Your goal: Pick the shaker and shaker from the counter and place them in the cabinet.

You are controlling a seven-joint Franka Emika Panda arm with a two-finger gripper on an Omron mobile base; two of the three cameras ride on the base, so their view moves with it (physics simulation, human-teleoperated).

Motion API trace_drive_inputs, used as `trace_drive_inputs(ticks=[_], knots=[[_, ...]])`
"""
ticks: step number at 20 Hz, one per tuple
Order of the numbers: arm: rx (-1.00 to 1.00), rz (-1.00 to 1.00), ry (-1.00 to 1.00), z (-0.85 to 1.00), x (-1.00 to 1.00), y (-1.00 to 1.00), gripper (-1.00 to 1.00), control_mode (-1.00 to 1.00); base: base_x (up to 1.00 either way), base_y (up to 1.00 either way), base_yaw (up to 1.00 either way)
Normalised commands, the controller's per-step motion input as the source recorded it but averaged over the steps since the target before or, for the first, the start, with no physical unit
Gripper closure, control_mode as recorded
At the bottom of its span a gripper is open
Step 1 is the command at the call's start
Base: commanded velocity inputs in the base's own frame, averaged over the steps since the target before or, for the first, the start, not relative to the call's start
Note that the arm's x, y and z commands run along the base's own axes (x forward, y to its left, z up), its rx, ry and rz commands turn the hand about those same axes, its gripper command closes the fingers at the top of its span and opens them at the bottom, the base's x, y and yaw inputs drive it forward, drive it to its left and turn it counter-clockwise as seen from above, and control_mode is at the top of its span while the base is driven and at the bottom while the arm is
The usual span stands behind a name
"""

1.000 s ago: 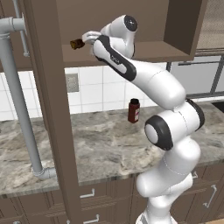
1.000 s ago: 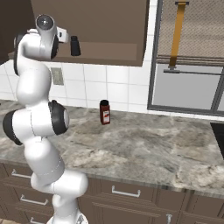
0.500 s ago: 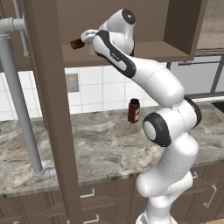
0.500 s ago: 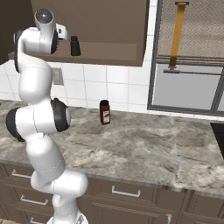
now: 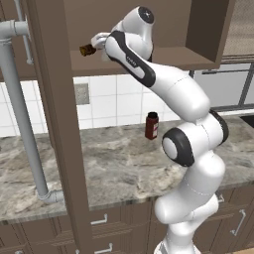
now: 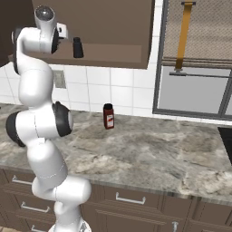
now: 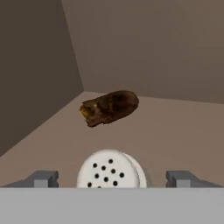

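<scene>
Pale shaker (image 7: 112, 169) just released on cabinet (image 5: 168, 57) base board, near brown object (image 7: 109, 107); end effector (image 7: 112, 178) now wide, empty; black shaker (image 6: 78, 47) likewise shelved.

dark red bottle (image 5: 152, 125), brown rounded object (image 7: 109, 107)

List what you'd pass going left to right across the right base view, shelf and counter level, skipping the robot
black shaker on the cabinet base board → dark red bottle on the counter → window with the yellow strap
</scene>
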Motion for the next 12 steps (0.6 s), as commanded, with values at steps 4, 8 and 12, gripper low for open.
trace_drive_inputs(ticks=[4, 8, 12], knots=[[-0.02, 0.08, 0.00, -0.04, -0.10, 0.07, -1.00, -1.00, 0.00, 0.00, 0.00], [-0.02, 0.06, 0.00, 0.00, -0.01, 0.00, -1.00, -1.00, 0.00, 0.00, 0.00], [0.00, 0.02, 0.00, 0.00, 0.00, 0.00, -1.00, -1.00, 0.00, 0.00, 0.00]])
